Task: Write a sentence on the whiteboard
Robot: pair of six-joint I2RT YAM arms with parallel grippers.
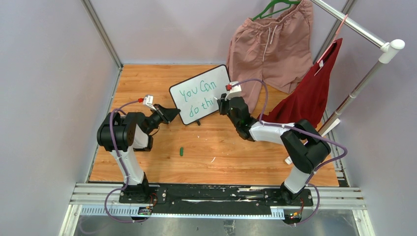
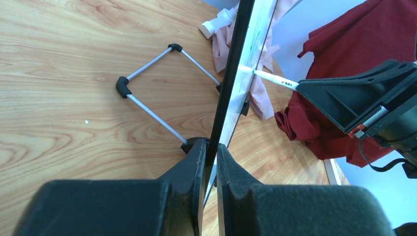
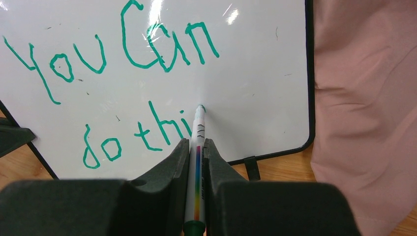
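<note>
Green sentence, "You Can do thi" in two lines, on a white, black-framed whiteboard, propped on the wooden surface between left end effector and right end effector. Left wrist: whiteboard seen edge-on, frame pinched between closed fingers; wire stand behind whiteboard. Right wrist: marker clamped, tip touching whiteboard just above the last letter.
</note>
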